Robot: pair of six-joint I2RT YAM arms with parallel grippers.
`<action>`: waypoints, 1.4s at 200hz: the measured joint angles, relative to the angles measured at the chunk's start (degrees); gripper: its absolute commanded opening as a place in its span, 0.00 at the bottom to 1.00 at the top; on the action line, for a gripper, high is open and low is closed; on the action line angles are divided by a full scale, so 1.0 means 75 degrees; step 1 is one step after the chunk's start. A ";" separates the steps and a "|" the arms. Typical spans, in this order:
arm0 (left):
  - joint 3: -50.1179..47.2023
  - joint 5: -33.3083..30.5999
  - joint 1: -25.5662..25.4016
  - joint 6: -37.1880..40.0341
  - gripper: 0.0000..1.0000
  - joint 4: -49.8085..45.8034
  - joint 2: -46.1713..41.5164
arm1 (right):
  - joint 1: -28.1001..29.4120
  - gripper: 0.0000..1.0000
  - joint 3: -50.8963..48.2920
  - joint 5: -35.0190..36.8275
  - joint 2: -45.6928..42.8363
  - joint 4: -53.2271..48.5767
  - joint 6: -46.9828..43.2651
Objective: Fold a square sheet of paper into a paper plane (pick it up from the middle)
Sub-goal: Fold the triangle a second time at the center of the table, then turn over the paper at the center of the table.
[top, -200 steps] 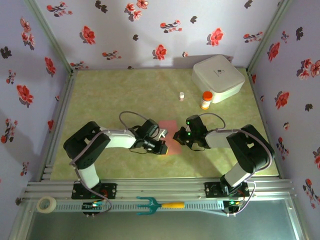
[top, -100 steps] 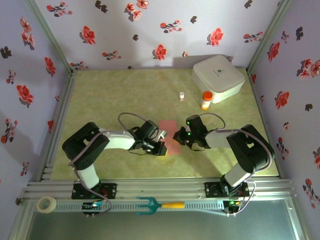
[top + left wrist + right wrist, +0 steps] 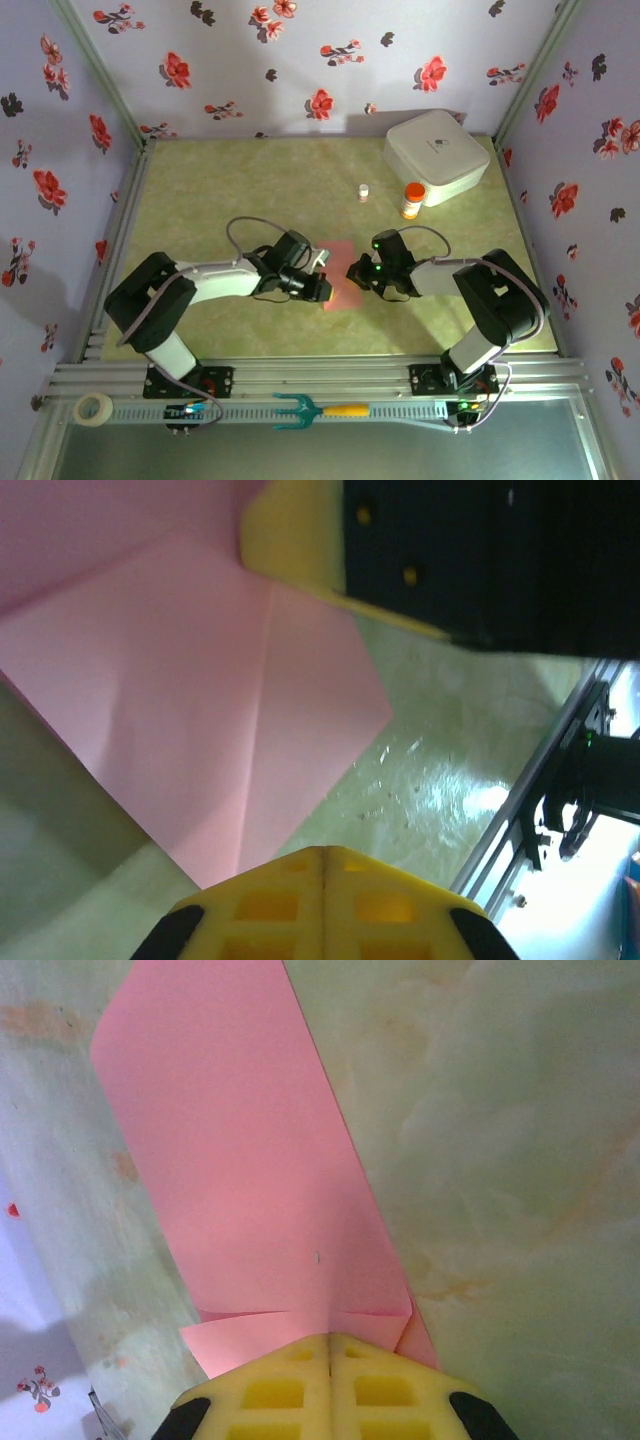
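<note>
- Sheet of paper (image 3: 342, 292): salmon-pink, partly folded, lying flat on the green table (image 3: 220, 190) just in front of the arms, between the two grippers
- Left gripper (image 3: 322, 289): low over the sheet's left edge; in the left wrist view its yellow pads (image 3: 280, 905) are pressed together with only a seam between them (image 3: 323, 855), at the edge of the sheet (image 3: 200, 700), where a straight crease runs across a pointed flap
- Right gripper (image 3: 354, 271): low at the sheet's right edge, facing the left one; its yellow pad (image 3: 295, 540) rests at the paper's far side in the left wrist view
- Right wrist view: fingers pressed together (image 3: 330, 1340) where two small folded flaps of the sheet (image 3: 250, 1160) meet; whether the paper is nipped between them I cannot tell
- Far right corner: white rounded box (image 3: 436, 155), with an orange bottle (image 3: 411, 200) and a small white vial (image 3: 364, 192) in front of it, well apart from the sheet
- Near rail: teal fork (image 3: 305, 410) and a roll of tape (image 3: 94, 408)
</note>
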 measured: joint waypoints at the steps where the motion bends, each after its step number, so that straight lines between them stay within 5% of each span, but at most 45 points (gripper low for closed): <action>1: 0.0012 -0.0003 0.0006 -0.0003 0.06 0.0003 0.0012 | 0.0000 0.00 0.0000 -0.0003 0.0000 0.0000 0.0003; 77: 0.0519 -0.0184 0.0085 -0.0035 0.00 0.0291 0.1309 | 0.0000 0.05 0.0029 -0.0006 -0.0017 -0.0073 0.0003; 145: 0.0370 -0.0160 0.0085 -0.0099 0.00 0.0656 0.1306 | 0.0041 0.34 0.0041 0.0414 -0.1638 -0.1789 -0.0172; 193: 0.0318 -0.0160 0.0085 -0.0181 0.00 0.0761 0.1303 | 0.0484 0.44 -0.0428 0.0694 -0.2608 -0.2471 0.0082; 280: 0.0294 -0.0143 0.0085 -0.0207 0.00 0.0816 0.1303 | 0.1003 0.47 -0.0568 0.0755 -0.2154 -0.2486 0.0472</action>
